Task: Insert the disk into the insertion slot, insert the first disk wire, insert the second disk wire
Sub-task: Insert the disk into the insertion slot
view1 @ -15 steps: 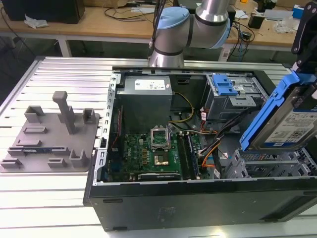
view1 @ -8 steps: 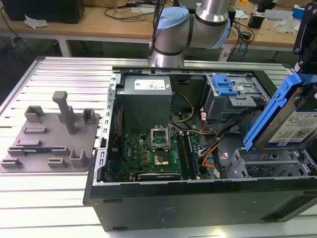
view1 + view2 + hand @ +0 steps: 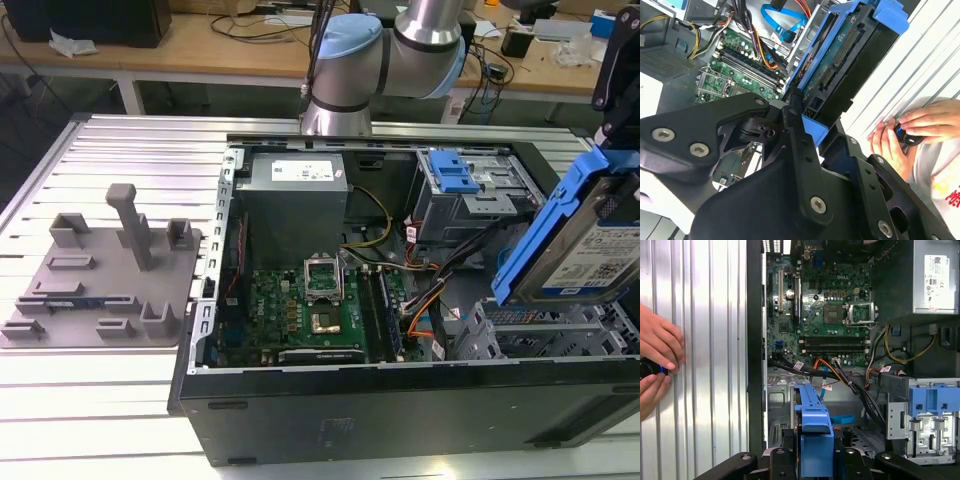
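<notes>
Insertion step: end effector (image 3: 815, 450) clamped on silver blue-framed disk (image 3: 590, 240), exterior view's three o'clock; likely needs levelling over grey perforated slot (image 3: 540, 335).

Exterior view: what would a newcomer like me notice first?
The silver disk in its bright blue plastic frame hangs tilted at the exterior view's right, clamped by the black gripper. Beneath it lies an open black computer case with a green circuit board. In the first wrist view, a person's hands lie on the ribbed metal table.
</notes>
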### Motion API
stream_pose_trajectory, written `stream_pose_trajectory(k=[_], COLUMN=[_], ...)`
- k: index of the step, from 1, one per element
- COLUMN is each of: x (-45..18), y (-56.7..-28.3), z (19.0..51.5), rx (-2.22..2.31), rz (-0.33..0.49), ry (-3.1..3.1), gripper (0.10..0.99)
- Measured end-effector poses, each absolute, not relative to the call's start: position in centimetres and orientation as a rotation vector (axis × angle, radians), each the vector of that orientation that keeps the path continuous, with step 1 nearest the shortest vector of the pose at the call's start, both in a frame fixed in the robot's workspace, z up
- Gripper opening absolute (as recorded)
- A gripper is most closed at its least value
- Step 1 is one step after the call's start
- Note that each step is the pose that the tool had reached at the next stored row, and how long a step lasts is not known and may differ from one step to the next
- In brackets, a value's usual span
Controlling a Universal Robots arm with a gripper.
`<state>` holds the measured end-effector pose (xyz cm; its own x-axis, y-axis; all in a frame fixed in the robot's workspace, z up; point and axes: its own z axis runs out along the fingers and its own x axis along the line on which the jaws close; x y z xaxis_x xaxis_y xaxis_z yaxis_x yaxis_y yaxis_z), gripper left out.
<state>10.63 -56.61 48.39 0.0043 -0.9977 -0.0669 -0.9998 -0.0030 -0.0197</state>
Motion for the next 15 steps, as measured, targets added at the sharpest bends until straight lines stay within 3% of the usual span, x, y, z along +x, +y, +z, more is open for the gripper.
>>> stream_pose_trajectory(k=[15], x=[11.17], y=[-56.2], z=[47.76], rx=[-2.181], rz=[0.053], ry=[2.175], gripper=[0.369])
